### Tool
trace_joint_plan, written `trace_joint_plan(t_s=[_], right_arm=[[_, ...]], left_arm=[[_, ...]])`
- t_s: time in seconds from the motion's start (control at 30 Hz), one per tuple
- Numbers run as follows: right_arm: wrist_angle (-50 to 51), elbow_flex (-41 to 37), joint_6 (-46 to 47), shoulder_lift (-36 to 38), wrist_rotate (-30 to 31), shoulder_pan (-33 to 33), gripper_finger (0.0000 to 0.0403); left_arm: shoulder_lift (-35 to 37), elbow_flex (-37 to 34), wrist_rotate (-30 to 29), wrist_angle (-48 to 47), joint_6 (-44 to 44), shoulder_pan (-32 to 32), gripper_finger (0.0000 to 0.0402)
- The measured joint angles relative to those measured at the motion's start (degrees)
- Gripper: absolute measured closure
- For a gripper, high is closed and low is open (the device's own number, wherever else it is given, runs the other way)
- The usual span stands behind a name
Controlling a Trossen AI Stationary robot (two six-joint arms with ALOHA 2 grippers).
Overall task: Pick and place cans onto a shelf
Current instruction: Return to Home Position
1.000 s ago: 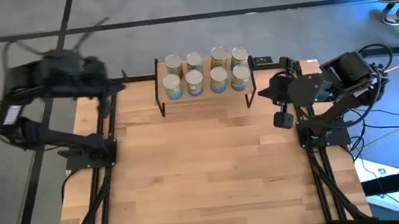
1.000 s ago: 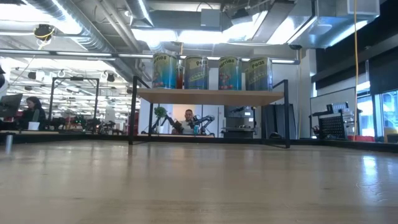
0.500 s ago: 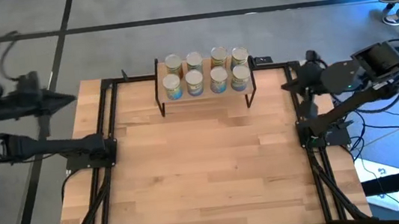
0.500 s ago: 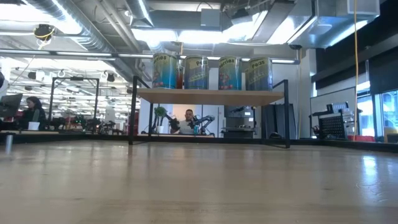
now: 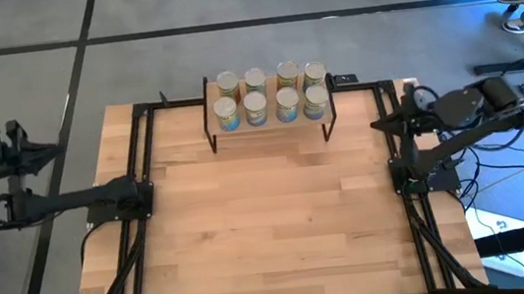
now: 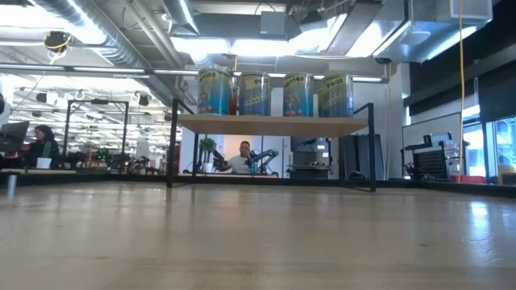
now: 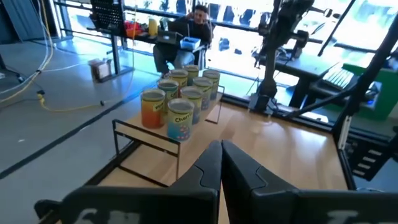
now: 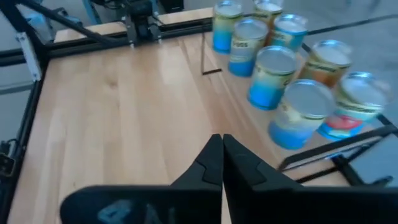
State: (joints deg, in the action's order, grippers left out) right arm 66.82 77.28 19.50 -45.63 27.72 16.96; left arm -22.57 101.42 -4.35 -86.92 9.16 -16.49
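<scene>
Eight cylindrical cans (image 5: 256, 107) fill the rectangular light-wood shelf (image 6: 274, 125).

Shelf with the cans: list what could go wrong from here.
1. The eight small label-wrapped tins stand packed in two rows on the small light-wood shelf on black legs. The end tins sit near its edges, so a knock to the wooden table might tip one off.
2. The right tool, shut, points toward the shelf's end; a wide swing while folding away could clip it.
The left tool, shut, is off the table's left side, less of a worry.
</scene>
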Motion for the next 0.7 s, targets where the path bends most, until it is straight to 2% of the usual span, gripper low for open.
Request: trace_joint_plan(t_s=[0.37,0.7], right_arm=[[-18.3,-17.1,-0.8,9.6,-5.2,0.0,0.0401],[-37.0,-27.5,-10.9,14.8,-14.4,0.0,0.0401]], left_arm=[[13.7,-17.0,1.1,10.1,0.8,0.0,0.0401],[21.2,-33.1,7.6,23.8,-0.6,0.0,0.0401]])
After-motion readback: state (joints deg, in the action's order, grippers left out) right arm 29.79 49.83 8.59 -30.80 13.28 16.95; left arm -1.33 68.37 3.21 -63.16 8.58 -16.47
